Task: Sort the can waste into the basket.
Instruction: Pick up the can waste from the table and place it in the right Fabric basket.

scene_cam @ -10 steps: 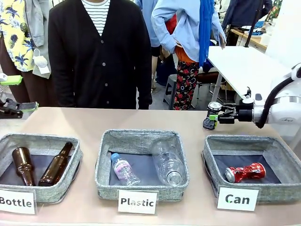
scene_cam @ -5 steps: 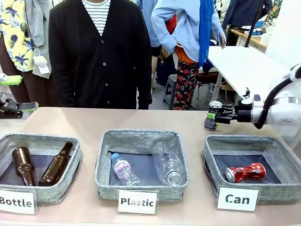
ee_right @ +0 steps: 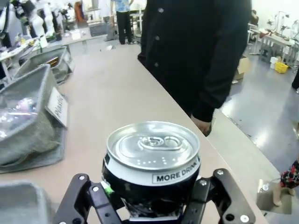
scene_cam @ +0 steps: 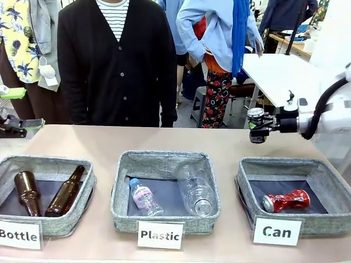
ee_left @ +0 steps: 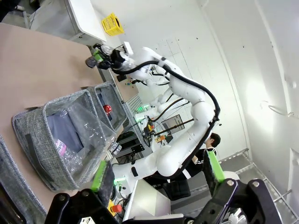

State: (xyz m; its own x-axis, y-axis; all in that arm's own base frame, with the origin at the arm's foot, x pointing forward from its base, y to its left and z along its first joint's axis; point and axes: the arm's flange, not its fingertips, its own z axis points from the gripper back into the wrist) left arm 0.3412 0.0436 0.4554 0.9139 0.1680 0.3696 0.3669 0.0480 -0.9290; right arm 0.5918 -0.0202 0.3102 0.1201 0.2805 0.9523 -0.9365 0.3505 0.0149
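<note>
My right gripper [scene_cam: 258, 127] is shut on the dark patterned can [scene_cam: 255, 121], holding it upright in the air above the table just beyond the far left corner of the grey "Can" basket [scene_cam: 248, 178]. The right wrist view looks onto that can's silver lid [ee_right: 153, 145], clamped between my fingers. A crushed red can [scene_cam: 286, 200] lies on the basket's dark lining. At the far left edge, my left gripper [scene_cam: 15, 109] rests with its green pads spread; in the left wrist view the gripper [ee_left: 156, 175] is open and holds nothing.
The "Plastic" basket [scene_cam: 164, 159] holds two clear bottles in the middle. The "Bottle" basket [scene_cam: 50, 163] at the left holds two brown glass bottles. A person in a black cardigan [scene_cam: 115, 60] stands at the far side of the table.
My right gripper has lifted the dark can off the table and carried it up and slightly to the right. The left arm has stayed where it was.
</note>
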